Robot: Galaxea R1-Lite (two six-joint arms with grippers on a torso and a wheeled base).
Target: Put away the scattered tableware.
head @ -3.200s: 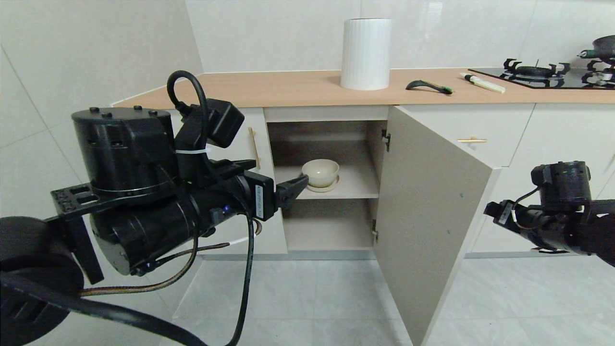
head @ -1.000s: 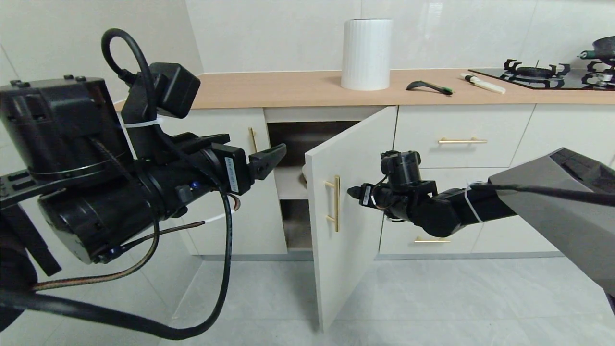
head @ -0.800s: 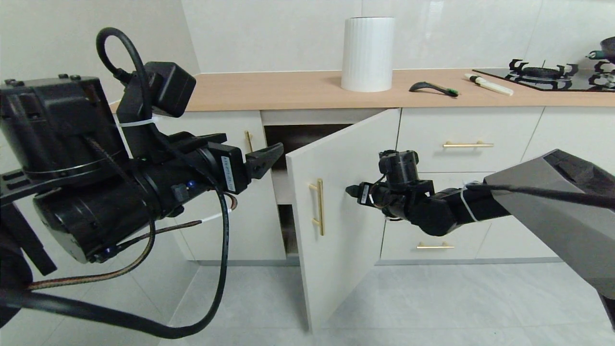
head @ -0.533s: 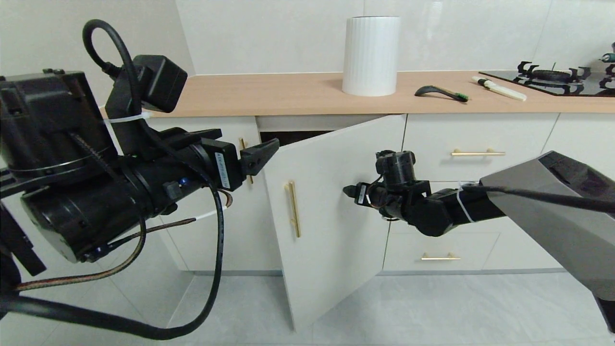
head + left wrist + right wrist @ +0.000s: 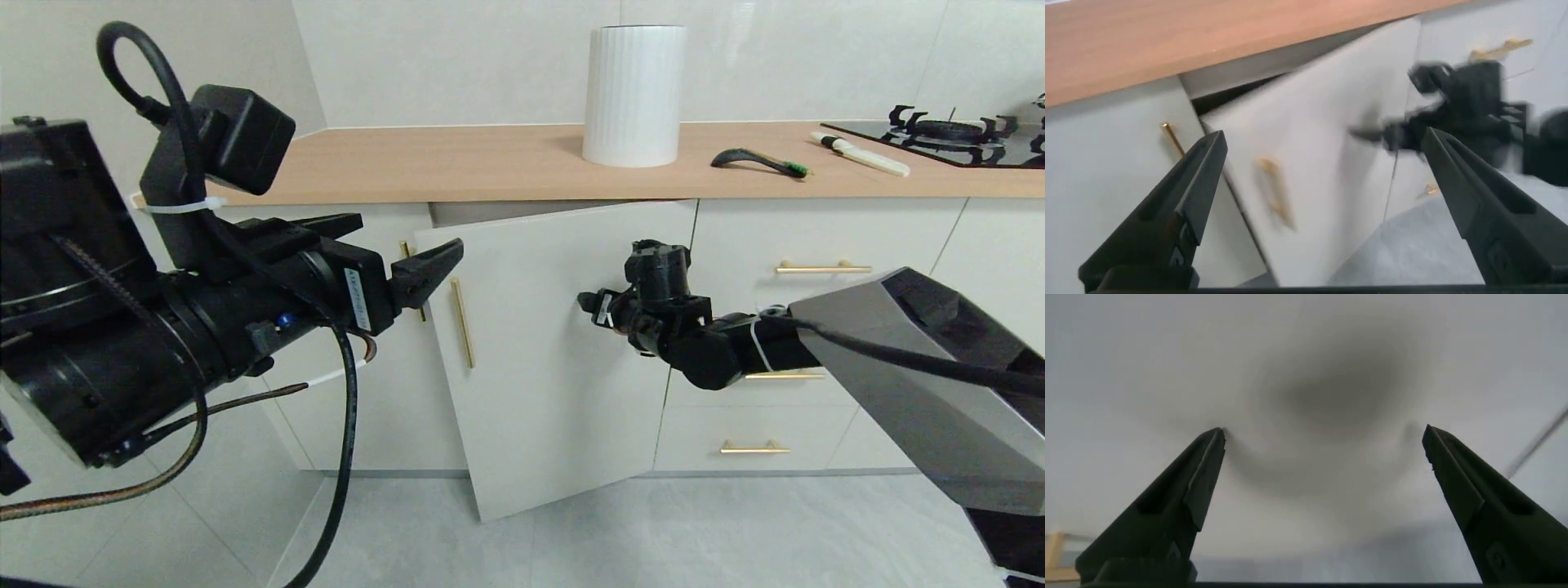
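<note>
The white cabinet door (image 5: pixel 563 384) with its gold handle (image 5: pixel 462 322) stands almost flush with the cabinet, a narrow dark gap left at its top. My right gripper (image 5: pixel 588 300) is open, its tips against the door's face; the right wrist view has that white door (image 5: pixel 1323 367) close between the spread fingers (image 5: pixel 1196 486). My left gripper (image 5: pixel 433 265) is open and holds nothing, just left of the door's handle edge. From the left wrist the door (image 5: pixel 1323 163) is seen ajar between the fingers (image 5: pixel 1192 196). A black spoon (image 5: pixel 755 159) and a white utensil (image 5: pixel 861 155) lie on the wooden counter (image 5: pixel 449 163).
A tall white ribbed jar (image 5: pixel 633 94) stands at the back of the counter. A gas hob (image 5: pixel 951 131) sits at the far right. Drawers with gold handles (image 5: pixel 820 267) are right of the door. Grey tiled floor (image 5: pixel 694 539) lies below.
The door has swung from wide open to nearly shut with my right gripper pressed on it, hiding the bowl on the shelf. The head view has shifted. My left gripper has drawn back leftward.
</note>
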